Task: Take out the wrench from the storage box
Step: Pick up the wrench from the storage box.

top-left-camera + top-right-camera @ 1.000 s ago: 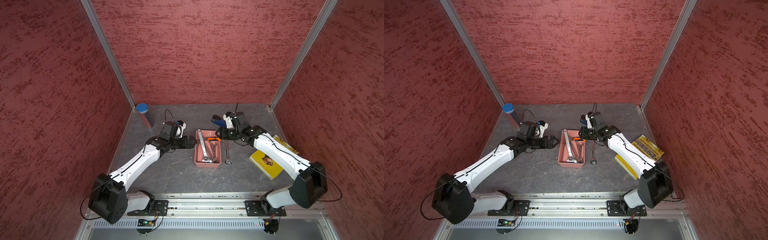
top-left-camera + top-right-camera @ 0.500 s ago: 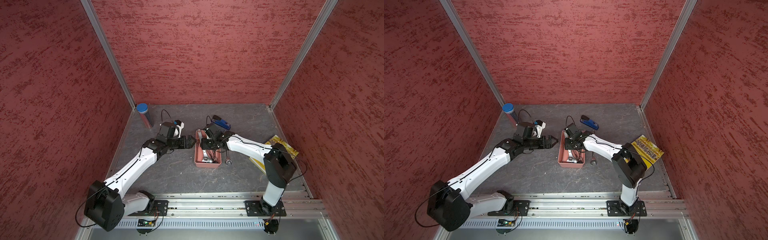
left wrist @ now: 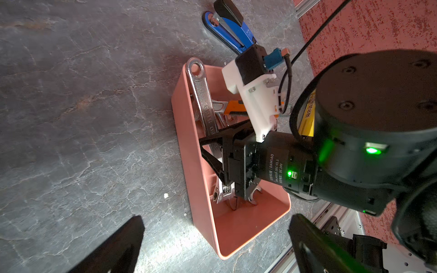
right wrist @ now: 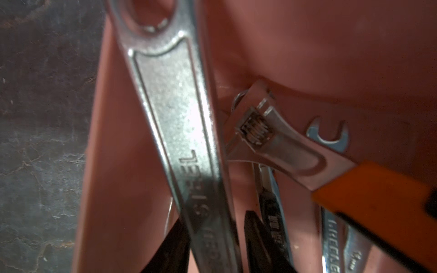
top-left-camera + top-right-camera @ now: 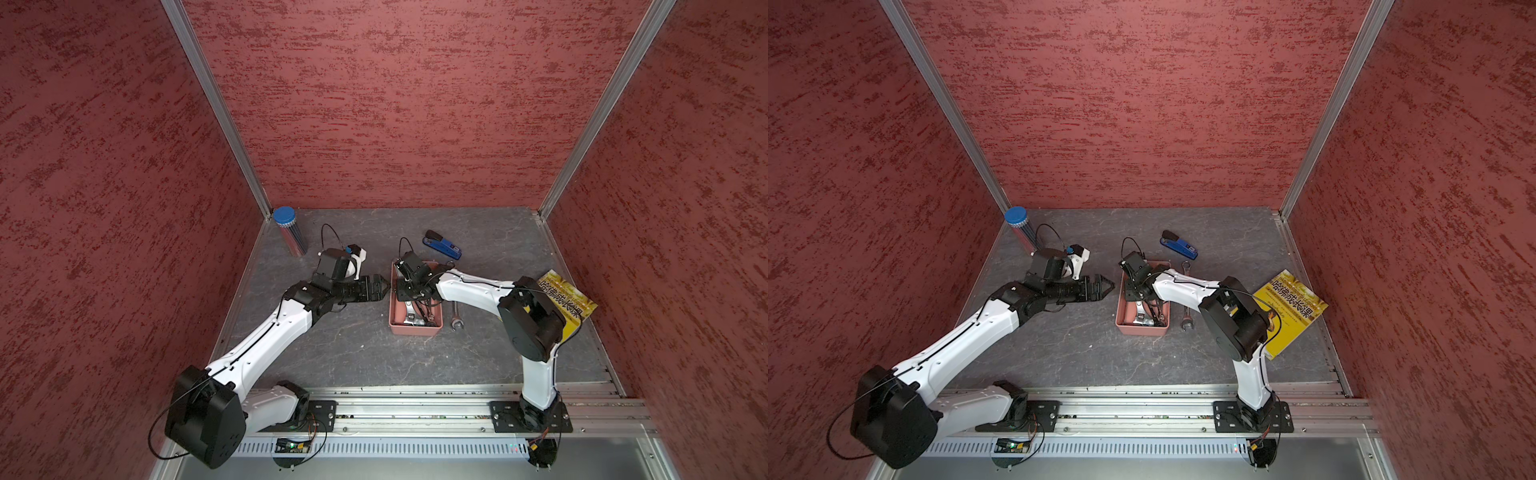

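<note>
**Right arm.** The upper link rises steeply from its base at the tabletop's front edge. The elbow folds high, and the white forearm reaches left toward the middle of the tabletop. The wrist is pitched down into the storage box (image 5: 413,330). The right pincer (image 3: 201,144) sits inside the box. Its black fingers (image 4: 257,241) flank the shank of the large wrench (image 4: 179,118), one on each side. Whether they press on the metal cannot be told.

**Left arm.** The white forearm runs low and diagonally from the front-left base, and the wrist tilts downward. The left pincer (image 5: 380,286) is spread wide, with its tips just beside the box's left long wall.

**Storage box.** It is smooth salmon-pink plastic, rectangular, with low walls and rounded corners. It stands mid-tabletop with its long axis running front to back.

**Large wrench.** It is bright chromed steel with a flat shank bearing stamped lettering. The ring end is propped on the box's back-left corner rim, and the rest slopes down inside the box. Beside it lie other tools, among them:
- an adjustable wrench (image 4: 272,141) with a knurled worm screw and an orange handle;
- a small open-end wrench (image 4: 328,137).

A loose wrench (image 5: 456,318) lies flat on the grey, veined tabletop (image 5: 353,353), just right of the box.
</note>
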Controlling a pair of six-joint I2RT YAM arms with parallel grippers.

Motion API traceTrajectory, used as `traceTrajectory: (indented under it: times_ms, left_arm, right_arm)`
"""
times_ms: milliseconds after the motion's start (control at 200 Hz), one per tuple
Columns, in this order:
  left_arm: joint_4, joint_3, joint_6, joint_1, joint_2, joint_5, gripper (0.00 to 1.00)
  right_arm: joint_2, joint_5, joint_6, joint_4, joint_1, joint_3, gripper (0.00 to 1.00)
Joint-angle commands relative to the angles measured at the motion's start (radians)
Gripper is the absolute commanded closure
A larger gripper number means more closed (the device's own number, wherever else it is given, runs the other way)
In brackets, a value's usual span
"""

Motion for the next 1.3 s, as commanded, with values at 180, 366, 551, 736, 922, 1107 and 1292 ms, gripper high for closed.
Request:
traceTrajectory:
  times_ms: [180, 366, 551, 736, 922, 1107, 1292]
  left_arm:
    - [0.029, -0.024, 0.000, 0.005, -0.012, 0.008, 0.00]
    - [0.034, -0.024, 0.001, 0.005, -0.004, 0.012, 0.00]
    - [0.035, -0.022, 0.002, 0.005, 0.001, 0.014, 0.00]
    - [0.040, -0.023, 0.002, 0.005, 0.006, 0.016, 0.00]
    - [0.045, -0.018, 0.003, 0.005, 0.017, 0.022, 0.00]
    - [0.039, -0.010, 0.004, 0.006, 0.020, 0.025, 0.00]
    - [0.033, 0.000, -0.002, 0.005, 0.008, 0.027, 0.00]
  right_arm:
    - [0.011, 0.040, -0.060, 0.045, 0.009, 0.023, 0.80]
    - [-0.015, 0.038, -0.066, 0.051, 0.009, 0.015, 0.94]
    - [-0.068, 0.028, -0.058, 0.051, 0.009, 0.000, 0.99]
    - [-0.139, 0.021, -0.056, 0.038, 0.009, -0.012, 1.00]
    - [-0.178, 0.009, -0.050, 0.038, 0.009, -0.029, 1.00]
    - [-0.203, 0.004, -0.050, 0.033, 0.006, -0.026, 1.00]
    - [-0.280, -0.006, -0.060, -0.039, -0.009, 0.009, 1.00]
